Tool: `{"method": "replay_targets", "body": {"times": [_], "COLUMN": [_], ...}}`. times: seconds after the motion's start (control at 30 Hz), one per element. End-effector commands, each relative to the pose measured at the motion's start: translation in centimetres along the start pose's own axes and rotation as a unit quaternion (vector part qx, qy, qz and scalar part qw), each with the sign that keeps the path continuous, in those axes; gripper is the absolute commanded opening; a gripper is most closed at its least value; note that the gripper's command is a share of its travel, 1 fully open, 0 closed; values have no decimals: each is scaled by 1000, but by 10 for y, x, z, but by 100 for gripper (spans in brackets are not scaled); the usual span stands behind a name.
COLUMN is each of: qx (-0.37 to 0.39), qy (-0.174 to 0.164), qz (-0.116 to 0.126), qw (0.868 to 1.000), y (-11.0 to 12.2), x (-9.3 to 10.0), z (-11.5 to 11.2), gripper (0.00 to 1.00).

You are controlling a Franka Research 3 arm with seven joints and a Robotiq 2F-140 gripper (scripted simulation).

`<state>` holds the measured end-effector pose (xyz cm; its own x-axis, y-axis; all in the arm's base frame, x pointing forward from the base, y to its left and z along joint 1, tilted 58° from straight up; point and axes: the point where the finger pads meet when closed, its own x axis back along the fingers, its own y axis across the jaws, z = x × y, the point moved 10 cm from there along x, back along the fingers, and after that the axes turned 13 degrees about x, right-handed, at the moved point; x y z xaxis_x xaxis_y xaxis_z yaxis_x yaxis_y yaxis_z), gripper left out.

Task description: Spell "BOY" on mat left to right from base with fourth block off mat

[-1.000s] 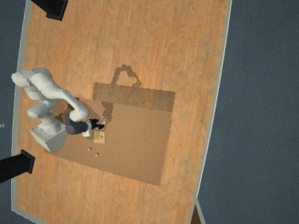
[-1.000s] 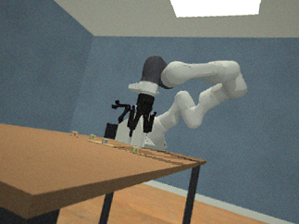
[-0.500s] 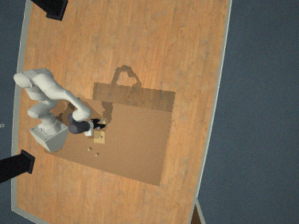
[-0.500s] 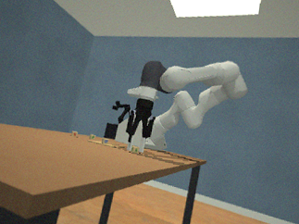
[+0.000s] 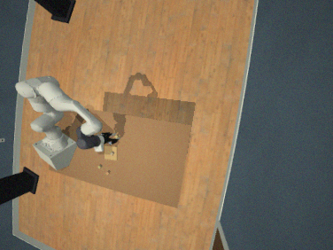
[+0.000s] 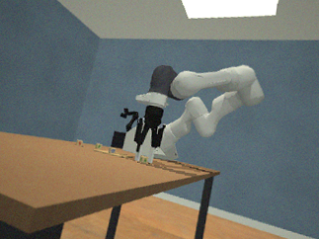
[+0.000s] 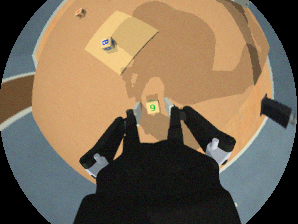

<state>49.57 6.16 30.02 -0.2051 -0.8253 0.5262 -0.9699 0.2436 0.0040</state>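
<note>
My gripper [image 7: 152, 105] points down at the table, close to the robot base; it also shows in the side view [image 6: 145, 159] and from above [image 5: 113, 138]. Its fingers stand partly open on either side of a small block with a green letter [image 7: 152, 106], which rests on the table with a gap to each finger [image 6: 144, 159]. The small tan mat [image 7: 120, 42] lies beyond it [image 5: 112, 153]. A block with a blue letter [image 7: 107, 43] sits on the mat. Two more blocks [image 7: 81, 12] lie off the mat, farther away [image 5: 100, 167] [image 5: 106, 173]. The blue letter is a B.
The robot base [image 5: 55, 151] stands close beside the gripper, near the table's edge. A dark camera post [image 5: 18, 183] stands at that edge. A large darker patch of shadow [image 5: 151, 146] covers the table past the mat.
</note>
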Motion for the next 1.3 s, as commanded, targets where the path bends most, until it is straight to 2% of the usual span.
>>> {"method": "replay_targets", "body": {"times": [0.0,0.8,0.83,1.27], "qx": [1,1,1,1], "qy": [0,0,0,0], "qz": [0,0,0,0], "qw": [1000,1000,1000,1000], "y": [0,0,0,0], "x": [-2,-2,-2,-2], "z": [1,1,1,1], "gripper": [37,37,25,25]}}
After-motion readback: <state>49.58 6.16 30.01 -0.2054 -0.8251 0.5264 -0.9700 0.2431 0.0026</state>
